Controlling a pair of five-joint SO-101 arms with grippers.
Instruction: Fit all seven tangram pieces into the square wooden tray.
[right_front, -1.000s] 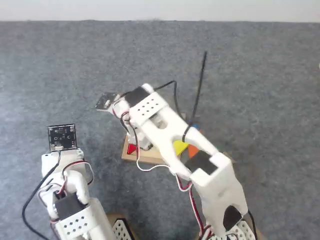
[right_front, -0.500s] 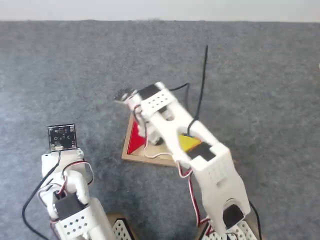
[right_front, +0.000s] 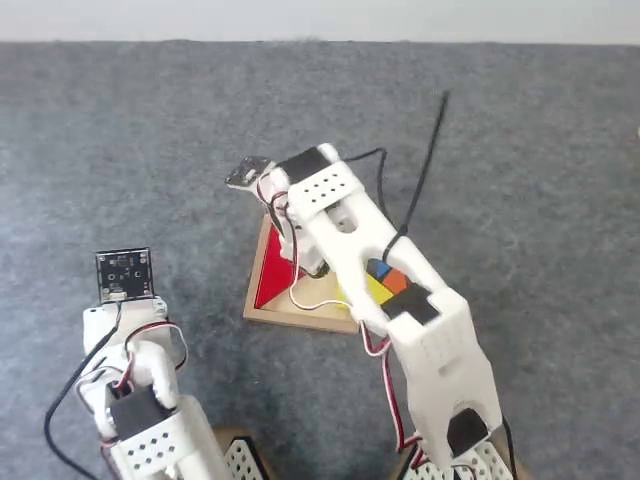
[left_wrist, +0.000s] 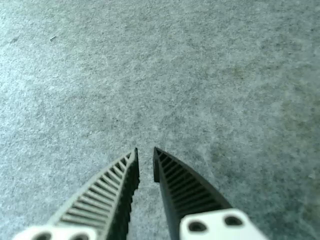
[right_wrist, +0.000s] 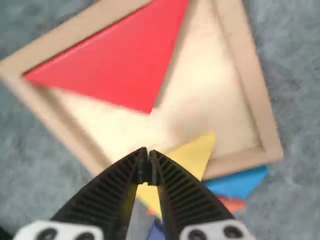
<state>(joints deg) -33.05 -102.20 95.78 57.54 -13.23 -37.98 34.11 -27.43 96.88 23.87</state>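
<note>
The square wooden tray lies below my right gripper, which is shut with nothing between its fingers. A big red triangle sits flat inside the tray along one side. A yellow triangle lies across one tray corner, partly under my fingertips. Beyond the rim are a blue piece and an orange one. From above, the right arm stretches over the tray, with the red triangle showing beside it. My left gripper is slightly open above bare carpet.
Grey carpet covers the table all round the tray. The left arm is folded at the near left. In the high view, yellow, blue and orange pieces peek out beside the right forearm. A black cable arcs off the right arm.
The right arm has swung to the right and farther out over the tray, uncovering the red triangle and the tray's left part. The left arm has kept still.
</note>
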